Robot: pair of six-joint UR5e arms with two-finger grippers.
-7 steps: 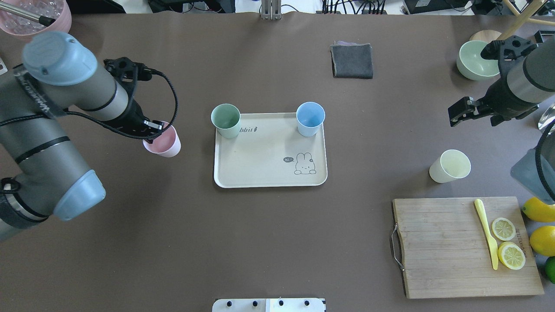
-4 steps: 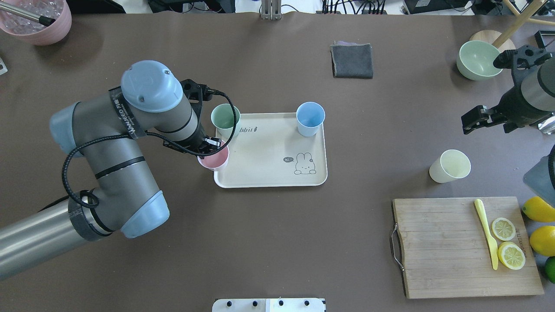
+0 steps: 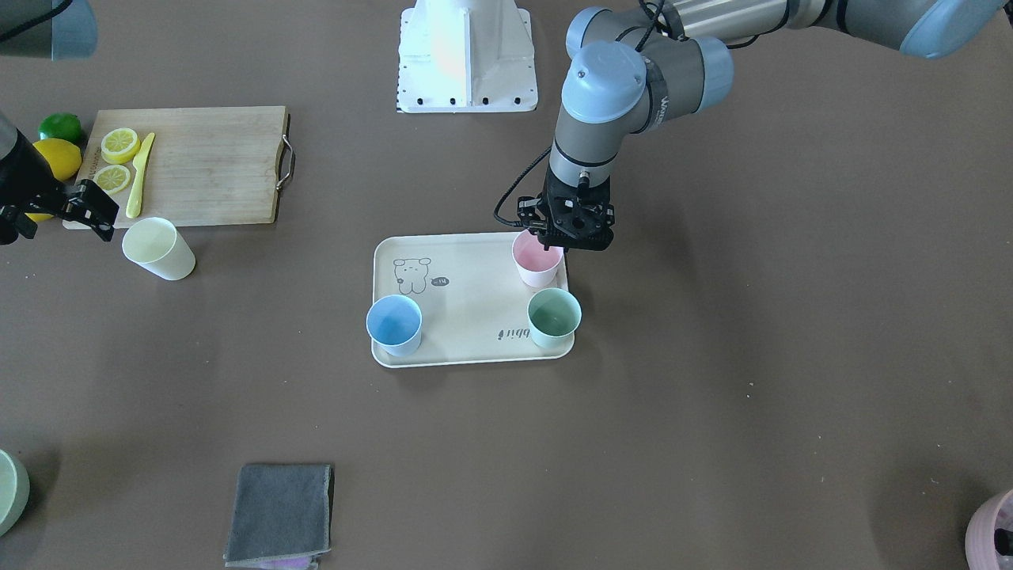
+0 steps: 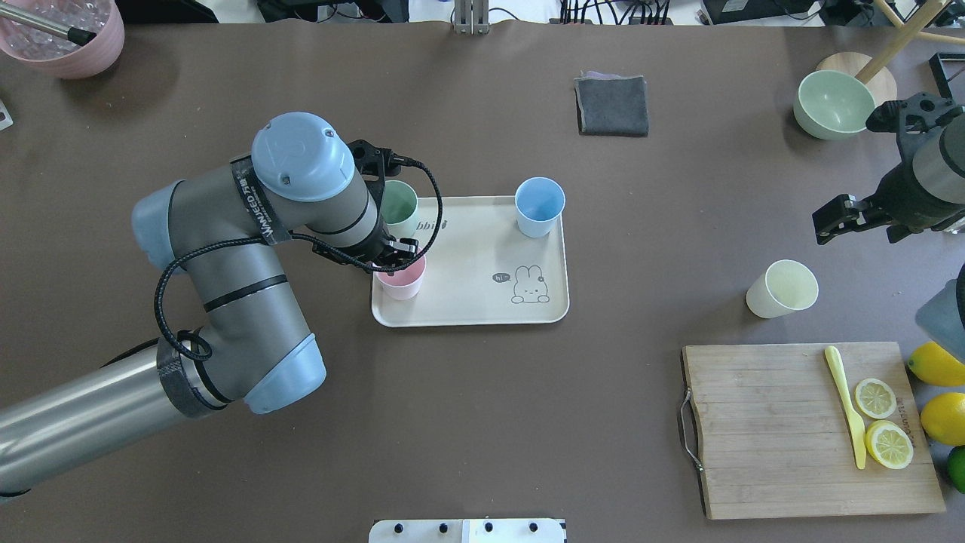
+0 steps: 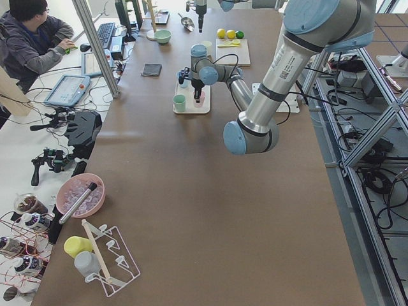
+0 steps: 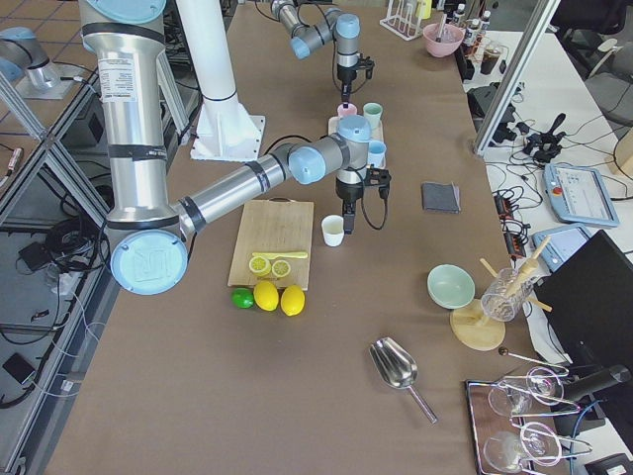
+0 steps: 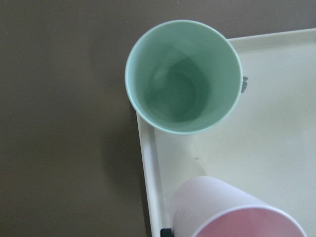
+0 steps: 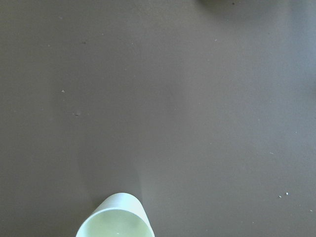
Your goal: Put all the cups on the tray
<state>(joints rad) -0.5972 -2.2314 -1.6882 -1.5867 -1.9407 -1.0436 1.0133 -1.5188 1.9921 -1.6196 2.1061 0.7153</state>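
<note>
Tray (image 3: 467, 305) is holding green cup (image 3: 554, 314) and blue cup (image 3: 393, 322); my left gripper (image 3: 550, 242) is letting go of pink cup (image 3: 538, 269) there; yellow cup (image 3: 158, 250) is waiting outside; right gripper (image 4: 828, 225), I cannot tell.

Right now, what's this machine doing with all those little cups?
The left arm's end effector is letting go of the pink cup's rim at a corner of the tray, beside the green cup. The blue cup stands on the tray too. The yellow cup sits out on the table, with the right end effector empty close by.
</note>
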